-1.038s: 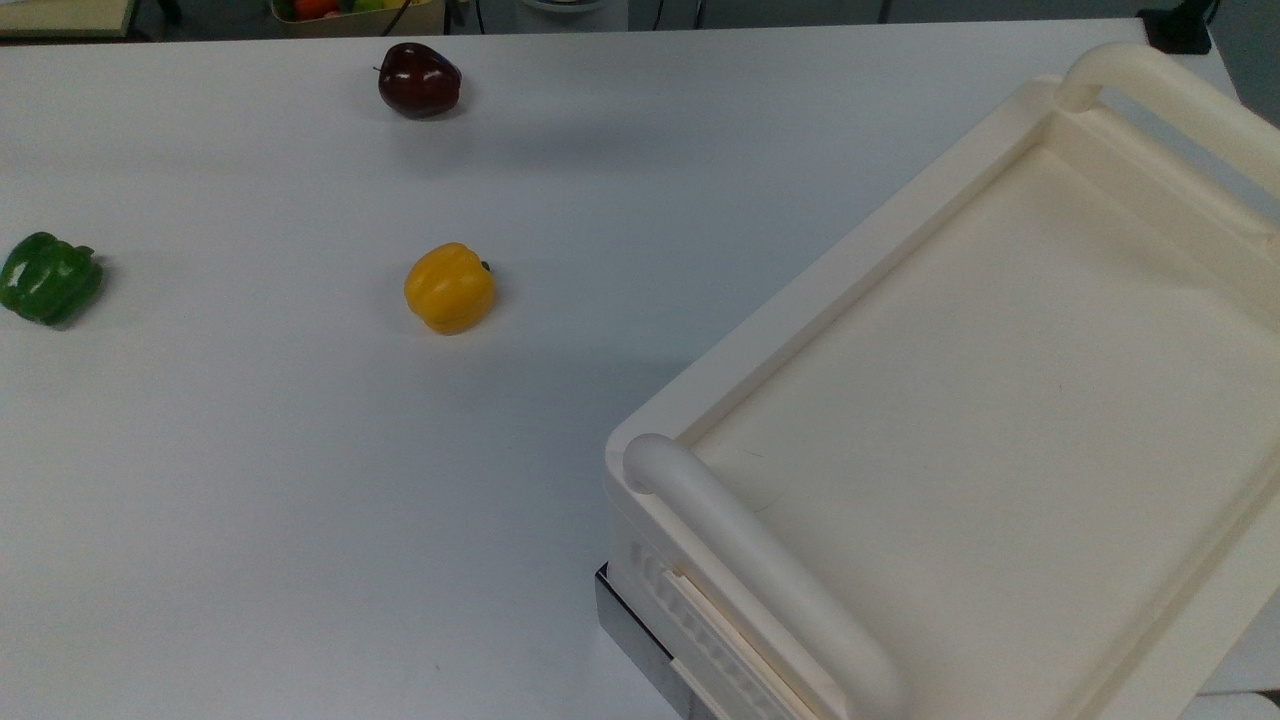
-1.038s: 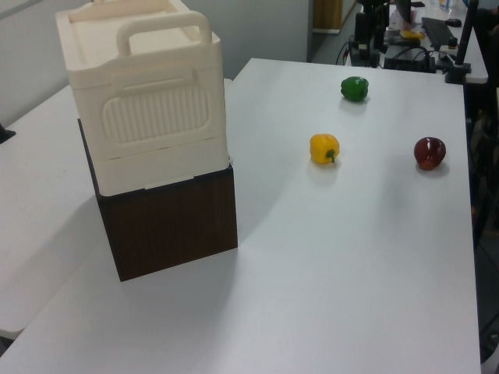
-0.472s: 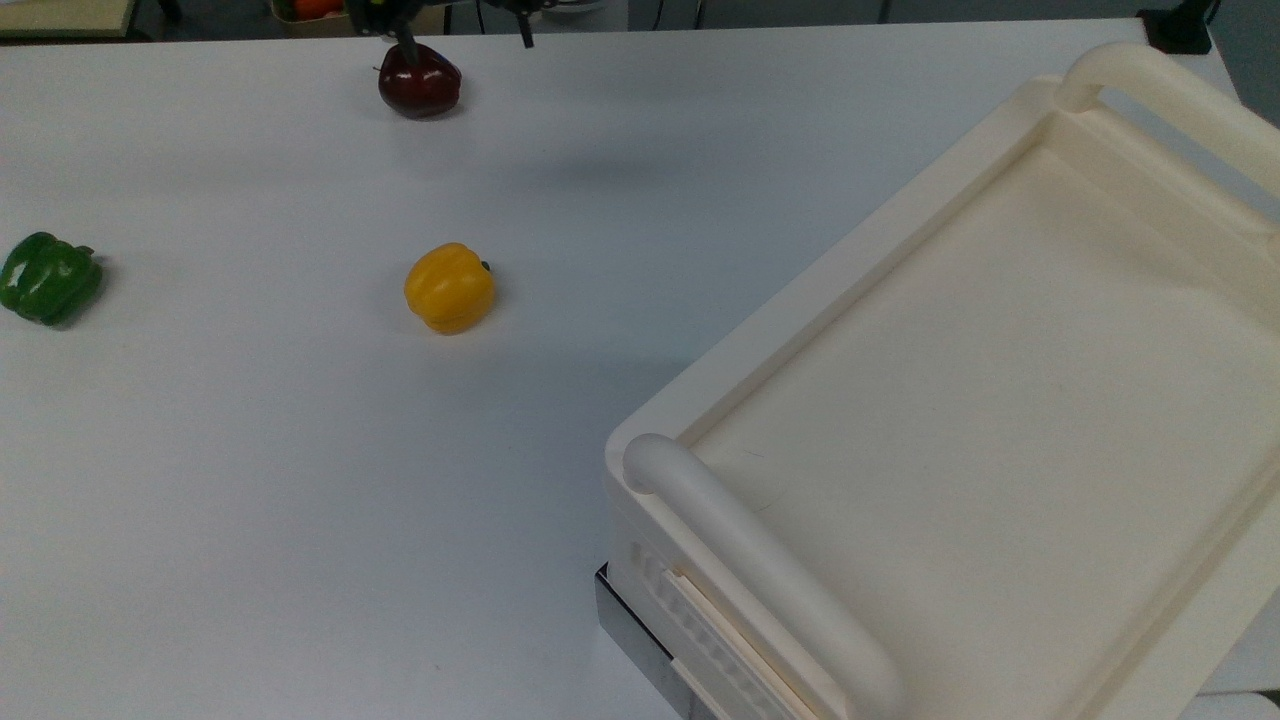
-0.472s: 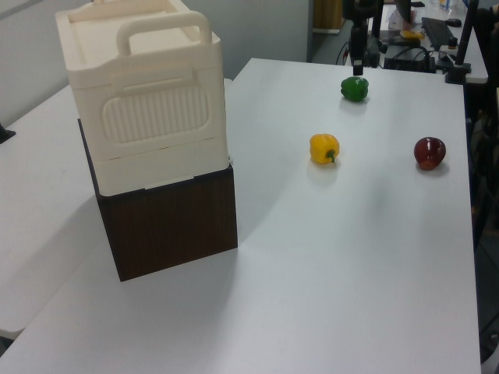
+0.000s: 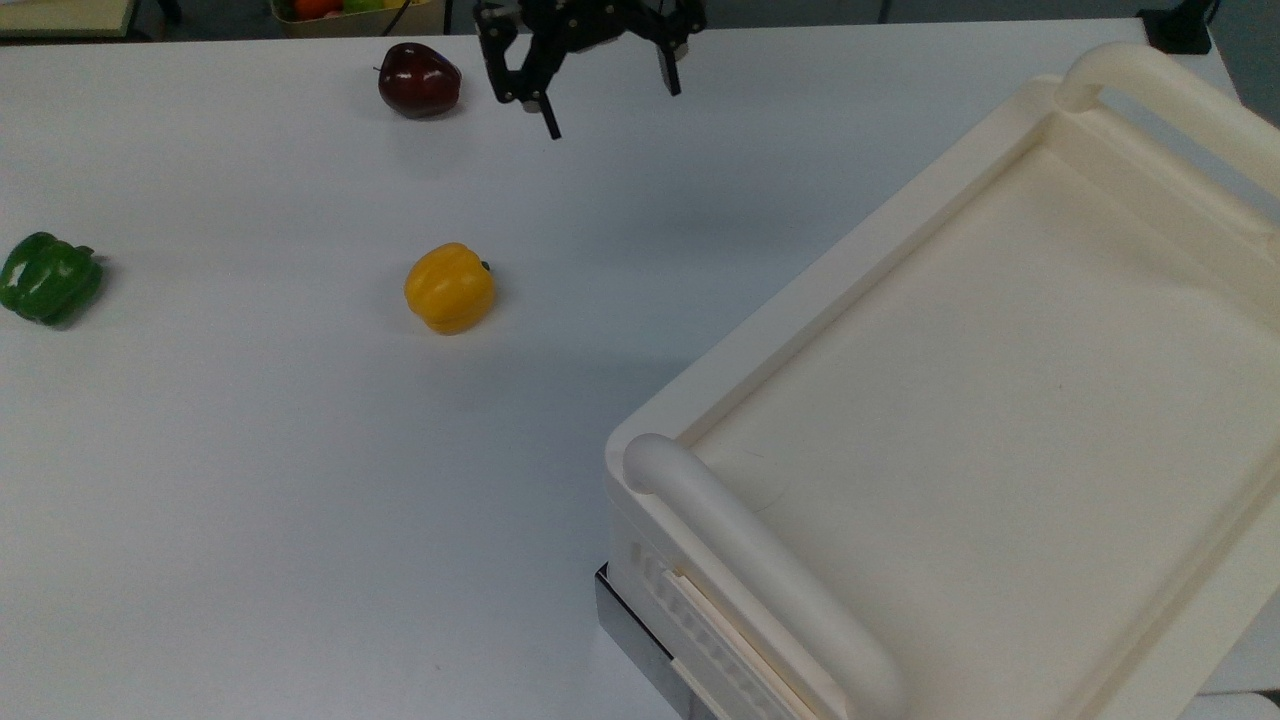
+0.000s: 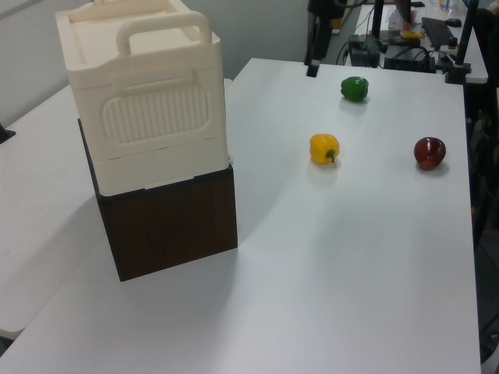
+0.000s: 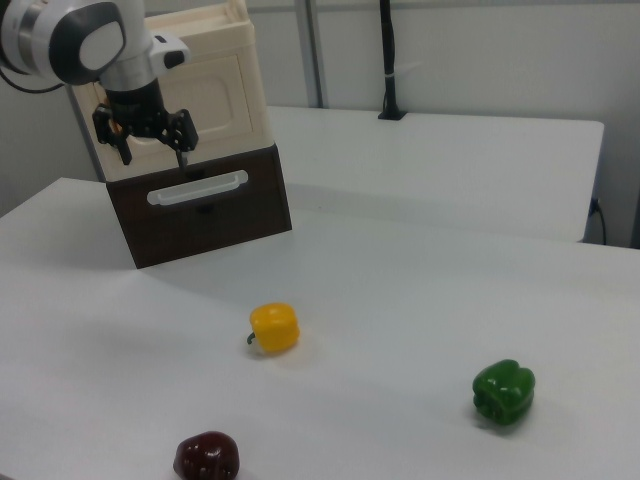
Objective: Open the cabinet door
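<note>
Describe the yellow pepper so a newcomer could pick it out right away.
Start from the big cream cabinet standing on the white table. In the top view, look to the top view's left of it: the yellow bell pepper lies alone in the middle of the open tabletop. Its neighbours are a green bell pepper and a dark red apple; it is the sole yellow thing.

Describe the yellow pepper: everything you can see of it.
The yellow pepper is a smooth, glossy, lobed bell pepper, plastic-looking, with a short dark green stem. It lies on its side on the white table, stem pointing sideways, in the open stretch between the cabinet and the other produce. Only the table touches it.
</note>
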Robot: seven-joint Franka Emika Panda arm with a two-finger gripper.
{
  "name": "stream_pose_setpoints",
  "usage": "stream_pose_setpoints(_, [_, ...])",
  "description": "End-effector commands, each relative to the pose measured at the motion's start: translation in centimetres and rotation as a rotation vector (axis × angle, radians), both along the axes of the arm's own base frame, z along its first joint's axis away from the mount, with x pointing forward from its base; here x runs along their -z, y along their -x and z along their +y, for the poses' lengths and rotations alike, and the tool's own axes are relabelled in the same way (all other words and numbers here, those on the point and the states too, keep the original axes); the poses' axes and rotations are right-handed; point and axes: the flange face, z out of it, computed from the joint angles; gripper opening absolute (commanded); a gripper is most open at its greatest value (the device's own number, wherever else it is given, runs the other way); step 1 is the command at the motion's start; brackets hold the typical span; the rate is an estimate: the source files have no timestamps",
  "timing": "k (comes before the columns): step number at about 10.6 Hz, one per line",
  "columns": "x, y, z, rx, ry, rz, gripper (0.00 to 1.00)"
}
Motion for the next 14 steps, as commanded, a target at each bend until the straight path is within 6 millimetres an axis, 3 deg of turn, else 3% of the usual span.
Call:
stream_pose_setpoints(1, [-1.1,-1.1,6.1,-0.053,-0.036,-0.171,1.00])
stream_pose_setpoints(2, [-1.6,-1.2,7.9,-0.069,-0.037,-0.233,1.00])
stream_pose_setpoints(5, [-0.3,-2.0,11.7,-0.104,-0.039,-0.311,1.00])
stream_pose_setpoints(6, [0.1,-2.6,11.9,-0.098,-0.041,-0.348,1.00])
stream_pose_setpoints(7, [0.5,-2.9,12.9,-0.103,-0.044,-0.380,0.86])
stream_pose_setpoints(10, [1.1,-4.2,14.9,-0.122,-0.038,-0.410,0.79])
stream_pose_setpoints(11, [1.3,-4.6,15.3,-0.125,-0.037,-0.414,0.70])
stream_pose_setpoints(13, [1.0,-4.5,16.1,-0.136,-0.041,-0.422,0.69])
stream_pose_setpoints(14, [1.2,-4.5,16.3,-0.139,-0.039,-0.419,0.60])
